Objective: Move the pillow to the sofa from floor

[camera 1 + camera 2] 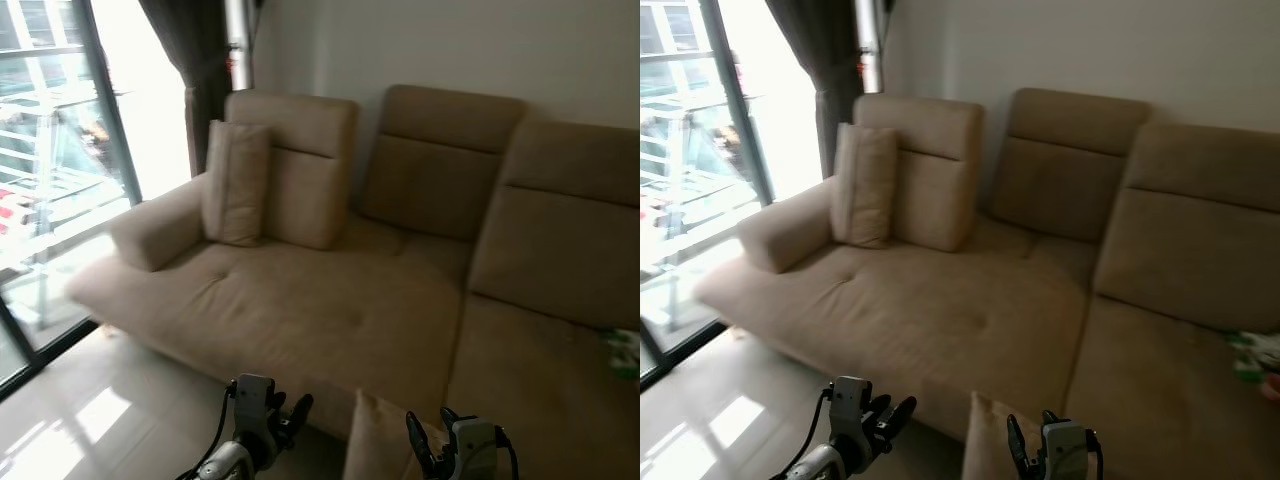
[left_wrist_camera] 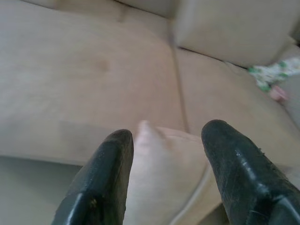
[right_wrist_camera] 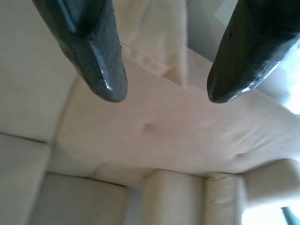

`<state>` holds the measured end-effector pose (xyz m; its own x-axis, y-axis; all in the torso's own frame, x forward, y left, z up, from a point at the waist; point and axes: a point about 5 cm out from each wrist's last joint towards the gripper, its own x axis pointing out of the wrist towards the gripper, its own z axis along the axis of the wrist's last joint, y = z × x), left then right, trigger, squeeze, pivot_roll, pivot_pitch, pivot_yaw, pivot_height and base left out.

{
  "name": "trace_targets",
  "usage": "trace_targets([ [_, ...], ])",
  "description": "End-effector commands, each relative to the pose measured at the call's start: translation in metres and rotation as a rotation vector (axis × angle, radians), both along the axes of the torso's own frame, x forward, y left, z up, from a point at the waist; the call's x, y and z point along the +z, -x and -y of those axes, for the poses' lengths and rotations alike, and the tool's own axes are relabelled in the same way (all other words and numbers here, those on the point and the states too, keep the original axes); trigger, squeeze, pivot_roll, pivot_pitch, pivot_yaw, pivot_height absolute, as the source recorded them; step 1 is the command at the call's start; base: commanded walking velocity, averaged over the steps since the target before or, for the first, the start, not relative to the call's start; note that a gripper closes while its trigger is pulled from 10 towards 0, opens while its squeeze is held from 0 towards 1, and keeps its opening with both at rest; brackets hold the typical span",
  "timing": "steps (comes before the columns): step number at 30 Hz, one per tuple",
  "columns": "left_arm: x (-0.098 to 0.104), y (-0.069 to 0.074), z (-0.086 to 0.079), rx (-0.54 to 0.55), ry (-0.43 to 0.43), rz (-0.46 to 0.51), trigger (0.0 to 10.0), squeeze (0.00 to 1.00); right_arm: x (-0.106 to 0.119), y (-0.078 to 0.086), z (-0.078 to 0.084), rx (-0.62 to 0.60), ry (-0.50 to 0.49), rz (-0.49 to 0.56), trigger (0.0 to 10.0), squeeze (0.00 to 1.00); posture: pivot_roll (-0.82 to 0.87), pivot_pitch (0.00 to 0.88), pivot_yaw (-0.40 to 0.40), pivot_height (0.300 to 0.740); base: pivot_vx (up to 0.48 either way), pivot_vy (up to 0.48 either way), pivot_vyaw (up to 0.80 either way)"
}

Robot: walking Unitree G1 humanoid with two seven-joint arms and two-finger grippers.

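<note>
Left eye view puts our pillow at the bottom middle, between our left gripper and right gripper, both with fingers apart and one on each side, we think to lift it onto the sofa.

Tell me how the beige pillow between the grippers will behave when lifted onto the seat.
The pillow looks soft, its pointed corner creased, so it will probably sag and fold. It seems light for its bulk. Its fabric looks matte like the sofa, so the open left gripper is unlikely to slip.
</note>
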<state>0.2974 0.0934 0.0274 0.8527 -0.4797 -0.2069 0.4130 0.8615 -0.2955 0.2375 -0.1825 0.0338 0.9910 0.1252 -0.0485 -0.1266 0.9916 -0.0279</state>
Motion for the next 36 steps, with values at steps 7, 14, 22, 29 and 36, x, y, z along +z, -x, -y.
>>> trace_targets([
  [7, -0.0018, 0.0004, -0.0001, -0.002, 0.005, -0.017, 10.0, 0.0, -0.0025, 0.0022, 0.0008, -0.022, -0.018, -0.012, 10.0, 0.0, 0.02, 0.0, 0.018, 0.74, 0.0, 0.0, -0.8],
  [14, -0.0021, 0.0005, -0.0002, -0.002, 0.002, -0.018, 10.0, 0.0, -0.0027, 0.0021, -0.0012, -0.016, -0.018, -0.015, 10.0, 0.0, 0.03, 0.0, 0.021, 0.74, 0.0, 0.0, -0.69],
  [22, -0.0019, 0.0006, -0.0011, 0.003, 0.002, -0.011, 10.0, 0.0, -0.0034, 0.0014, -0.0041, -0.006, -0.019, -0.016, 10.0, 0.0, 0.03, 0.0, 0.018, 0.74, 0.0, 0.0, 0.0],
  [29, -0.0019, 0.0005, -0.0016, 0.01, 0.007, -0.01, 10.0, 0.0, -0.004, -0.0003, -0.0044, 0.003, -0.016, -0.023, 10.0, 0.0, 0.03, 0.0, 0.016, 0.74, 0.0, 0.0, 0.0],
  [36, -0.0005, -0.001, -0.0026, 0.02, 0.035, -0.01, 10.0, 0.0, -0.0034, -0.0021, -0.004, 0.001, -0.018, -0.023, 10.0, 0.0, 0.03, 0.0, 0.018, 0.74, 0.0, 0.0, 0.0],
])
